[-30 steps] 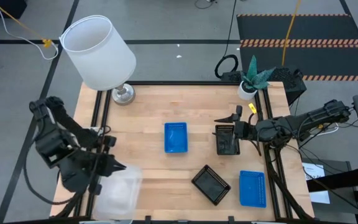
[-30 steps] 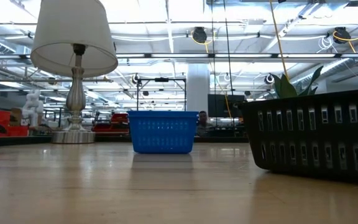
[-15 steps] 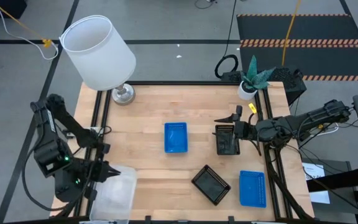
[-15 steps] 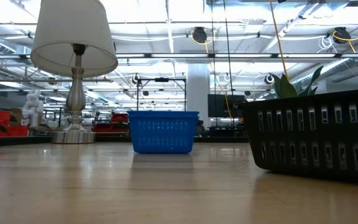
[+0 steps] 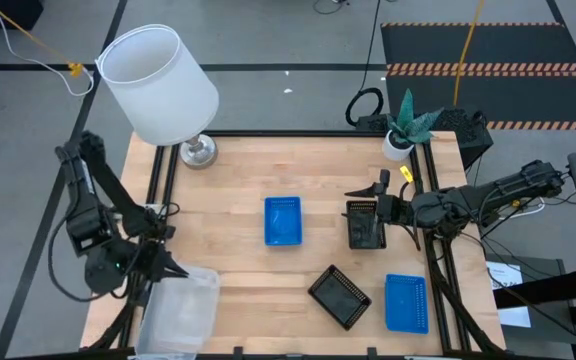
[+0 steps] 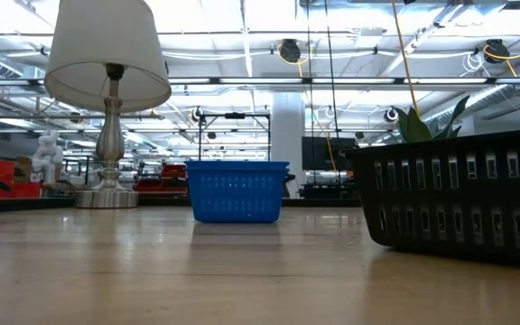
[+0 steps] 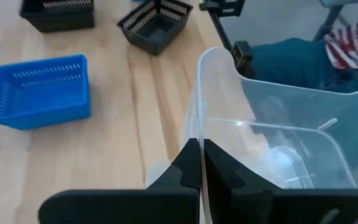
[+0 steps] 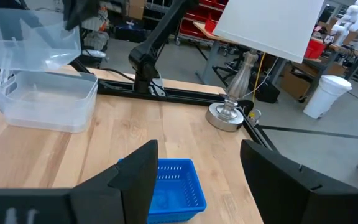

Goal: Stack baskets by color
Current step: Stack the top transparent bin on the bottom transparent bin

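Slatted blue baskets are seen mid-desk (image 5: 283, 220) and at the front right corner (image 5: 406, 302); perforated black baskets lie between them (image 5: 340, 296) and near the right edge (image 5: 365, 223). The left gripper (image 7: 201, 163), pinched on a smooth clear basket's rim (image 7: 278, 134), is tilted above another clear basket (image 8: 45, 99) at the front left corner, carried farther outward than earlier. The right gripper (image 8: 194, 165) is held wide, unmoved.

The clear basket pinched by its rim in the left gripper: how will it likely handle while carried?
The clear basket looks thin-walled and probably light, so the left gripper, shut on one rim, can likely lift it. Held at a single edge, it hangs tilted and may swing or flex. Smooth plastic might slip. Another clear basket sits below on the table.
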You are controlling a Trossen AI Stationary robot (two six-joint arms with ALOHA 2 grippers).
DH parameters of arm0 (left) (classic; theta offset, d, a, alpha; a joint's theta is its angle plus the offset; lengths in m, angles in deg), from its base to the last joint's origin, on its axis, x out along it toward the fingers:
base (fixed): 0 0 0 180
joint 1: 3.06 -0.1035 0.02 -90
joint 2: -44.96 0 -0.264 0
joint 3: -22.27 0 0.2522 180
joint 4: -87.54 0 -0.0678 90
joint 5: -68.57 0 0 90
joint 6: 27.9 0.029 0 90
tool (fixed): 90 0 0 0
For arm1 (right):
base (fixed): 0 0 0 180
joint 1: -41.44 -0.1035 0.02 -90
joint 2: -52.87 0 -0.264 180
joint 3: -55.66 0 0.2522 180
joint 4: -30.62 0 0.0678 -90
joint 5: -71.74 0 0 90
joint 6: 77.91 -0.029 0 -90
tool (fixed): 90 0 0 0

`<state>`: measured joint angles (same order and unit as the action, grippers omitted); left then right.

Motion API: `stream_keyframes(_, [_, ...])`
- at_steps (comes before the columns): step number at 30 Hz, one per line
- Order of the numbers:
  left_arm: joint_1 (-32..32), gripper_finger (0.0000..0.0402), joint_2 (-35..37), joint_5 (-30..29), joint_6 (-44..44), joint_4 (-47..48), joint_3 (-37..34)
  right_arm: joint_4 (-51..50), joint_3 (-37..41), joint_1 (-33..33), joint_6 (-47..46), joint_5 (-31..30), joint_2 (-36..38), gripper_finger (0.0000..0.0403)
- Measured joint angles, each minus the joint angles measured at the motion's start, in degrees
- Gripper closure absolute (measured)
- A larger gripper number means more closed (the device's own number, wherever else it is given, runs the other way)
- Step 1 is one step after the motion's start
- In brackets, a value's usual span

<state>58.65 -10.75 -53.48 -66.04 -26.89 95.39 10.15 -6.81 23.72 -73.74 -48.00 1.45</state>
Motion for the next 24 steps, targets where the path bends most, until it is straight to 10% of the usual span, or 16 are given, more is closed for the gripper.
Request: stream_keyframes(24, [-2.6,0.0399,13.8,3.0,-3.8,-5.5,-17.8,0.0,0.0,0.0,1.0,0.0,0.0,0.0181])
